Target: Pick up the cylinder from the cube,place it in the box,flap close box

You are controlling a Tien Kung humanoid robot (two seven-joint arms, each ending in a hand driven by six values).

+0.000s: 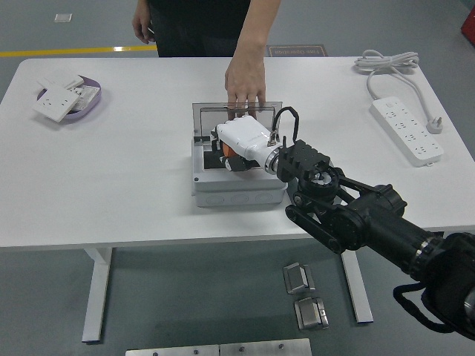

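Bright, even overhead light; soft shadows.

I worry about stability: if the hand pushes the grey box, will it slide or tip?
The grey box looks low and wide, so tipping seems unlikely. On the smooth white table it may slide; the person's hand on its lid probably steadies it.

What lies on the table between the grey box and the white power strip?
Head view: a grey object rests there, partly hidden by the robot's right arm. The rest of the white table between the grey box and the power strip is bare.
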